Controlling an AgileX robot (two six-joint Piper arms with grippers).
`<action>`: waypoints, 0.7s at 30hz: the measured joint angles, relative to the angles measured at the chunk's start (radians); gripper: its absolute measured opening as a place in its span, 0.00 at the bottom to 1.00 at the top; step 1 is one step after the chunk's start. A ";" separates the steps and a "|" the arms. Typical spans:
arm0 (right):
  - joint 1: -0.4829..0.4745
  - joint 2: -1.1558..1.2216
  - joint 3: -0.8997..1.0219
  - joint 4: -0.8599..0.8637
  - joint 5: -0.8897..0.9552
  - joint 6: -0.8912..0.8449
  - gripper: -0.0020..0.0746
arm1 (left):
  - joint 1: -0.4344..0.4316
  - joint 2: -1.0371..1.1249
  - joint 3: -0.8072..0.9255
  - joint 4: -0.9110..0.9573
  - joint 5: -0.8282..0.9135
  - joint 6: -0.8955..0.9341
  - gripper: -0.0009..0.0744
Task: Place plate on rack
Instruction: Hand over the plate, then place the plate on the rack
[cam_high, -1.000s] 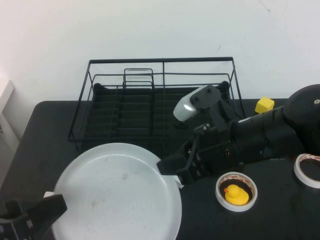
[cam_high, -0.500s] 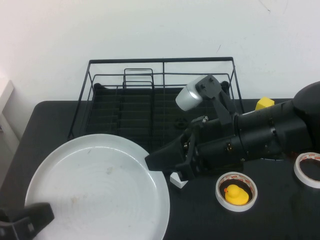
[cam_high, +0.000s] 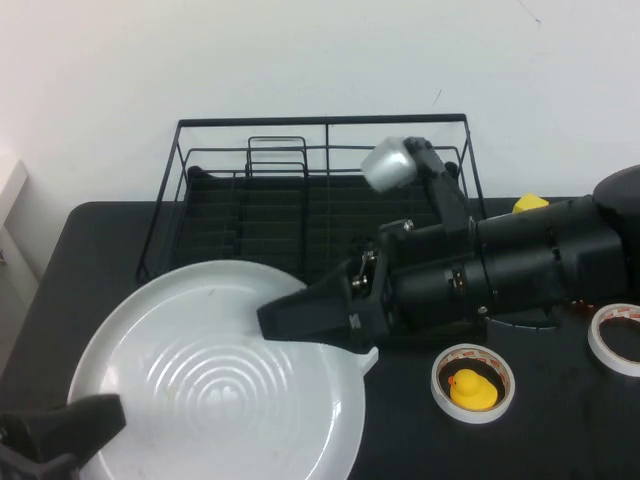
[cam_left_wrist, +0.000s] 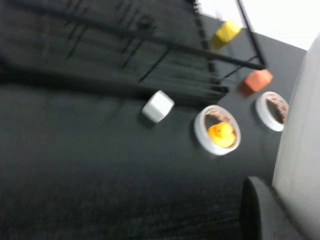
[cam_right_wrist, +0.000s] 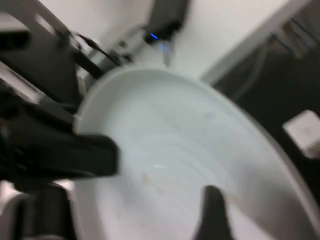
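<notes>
The plate (cam_high: 200, 385) is large, round and pale, and sits raised and tilted over the table's front left. My left gripper (cam_high: 75, 430) is shut on its near-left rim. In the left wrist view one finger (cam_left_wrist: 252, 210) presses against the plate (cam_left_wrist: 302, 130). My right gripper (cam_high: 275, 322) reaches in from the right over the plate's far-right part and is open. In the right wrist view one dark finger (cam_right_wrist: 214, 215) stands over the plate's face (cam_right_wrist: 165, 140). The black wire rack (cam_high: 325, 121) stands behind, at the table's back.
A white cube (cam_high: 369, 357) peeks out beside the plate's right rim. A tape ring holding a yellow duck (cam_high: 472, 383) lies to the right, and another tape ring (cam_high: 615, 338) lies at the far right. A yellow block (cam_high: 528, 204) sits beside the rack, near an orange block (cam_left_wrist: 258, 80).
My left gripper has closed on the plate's near rim. The right gripper has slid left across the plate and let go of it. The plate has shifted and tilted.
</notes>
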 joint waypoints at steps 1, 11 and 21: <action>-0.005 -0.004 0.000 0.018 0.019 0.000 0.65 | 0.000 0.000 0.000 -0.022 -0.008 0.046 0.10; -0.243 -0.139 -0.134 0.032 0.364 0.074 0.67 | 0.000 0.004 -0.079 -0.078 -0.255 0.376 0.10; -0.396 -0.462 -0.181 -0.471 0.438 0.202 0.24 | 0.000 0.168 -0.194 -0.186 -0.442 0.651 0.10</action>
